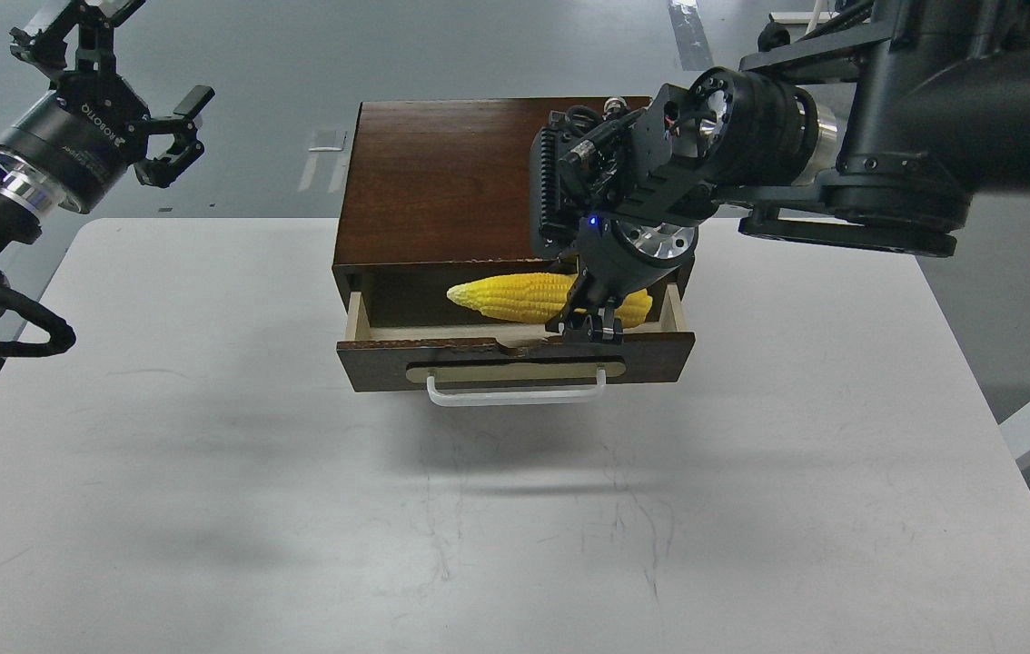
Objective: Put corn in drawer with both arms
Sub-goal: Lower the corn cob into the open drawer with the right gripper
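The drawer [515,356] of the dark brown wooden box [442,182] is pulled open, its white bar handle facing me. The yellow corn [515,297] lies across the drawer's inside, pointed end to the left. My right gripper [588,329] points down over the right part of the corn, its tips at the drawer's front wall. Its dark fingers sit close together and I cannot tell whether they grip the corn. My left gripper [147,68] is open and empty, raised at the far left, well clear of the box.
The box stands at the back middle of a white table [515,509]. My bulky right arm [887,136] reaches in from the upper right, above the box's right side. Grey floor lies beyond the table.
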Robot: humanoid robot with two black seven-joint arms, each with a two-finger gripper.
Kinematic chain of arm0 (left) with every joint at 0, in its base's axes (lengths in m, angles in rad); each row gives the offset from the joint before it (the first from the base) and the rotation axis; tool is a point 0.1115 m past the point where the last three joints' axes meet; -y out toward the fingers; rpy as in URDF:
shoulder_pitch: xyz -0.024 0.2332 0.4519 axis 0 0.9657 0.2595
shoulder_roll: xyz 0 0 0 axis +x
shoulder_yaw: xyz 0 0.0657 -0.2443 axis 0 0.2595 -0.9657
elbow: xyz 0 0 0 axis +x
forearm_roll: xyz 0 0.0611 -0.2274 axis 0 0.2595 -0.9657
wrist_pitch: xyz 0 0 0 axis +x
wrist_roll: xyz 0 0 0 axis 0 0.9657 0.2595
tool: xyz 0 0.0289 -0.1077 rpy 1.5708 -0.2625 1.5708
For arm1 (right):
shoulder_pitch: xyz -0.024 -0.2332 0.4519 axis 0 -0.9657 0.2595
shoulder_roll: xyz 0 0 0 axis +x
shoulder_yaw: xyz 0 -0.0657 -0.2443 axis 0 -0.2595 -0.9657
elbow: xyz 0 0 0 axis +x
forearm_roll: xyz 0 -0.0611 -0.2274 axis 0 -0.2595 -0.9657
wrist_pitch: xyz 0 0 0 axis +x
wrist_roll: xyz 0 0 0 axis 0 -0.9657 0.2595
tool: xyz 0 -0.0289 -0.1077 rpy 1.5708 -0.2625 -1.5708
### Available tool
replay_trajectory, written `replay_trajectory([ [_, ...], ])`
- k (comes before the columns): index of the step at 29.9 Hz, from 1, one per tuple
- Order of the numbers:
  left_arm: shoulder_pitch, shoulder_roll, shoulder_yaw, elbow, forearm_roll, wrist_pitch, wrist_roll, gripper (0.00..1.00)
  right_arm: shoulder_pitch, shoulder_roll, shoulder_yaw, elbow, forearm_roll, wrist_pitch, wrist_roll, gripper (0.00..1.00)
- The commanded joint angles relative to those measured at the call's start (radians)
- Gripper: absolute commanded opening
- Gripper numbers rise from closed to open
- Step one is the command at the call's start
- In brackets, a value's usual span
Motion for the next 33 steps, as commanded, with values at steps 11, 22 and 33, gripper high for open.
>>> replay_trajectory([
  [11,0.001,0.000,0.000,0.001,0.000,0.000,0.000,0.98,0.000,0.000,0.001,-0.001,0.000,0.000,0.000,0.54],
  [22,0.001,0.000,0.000,0.001,0.000,-0.002,0.000,0.98,0.000,0.002,0.001,0.001,0.001,0.000,0.000,0.58],
  [33,0.001,0.000,0.000,0.001,0.000,-0.002,0.000,0.98,0.002,0.003,0.003,-0.001,0.001,0.000,0.000,0.61],
])
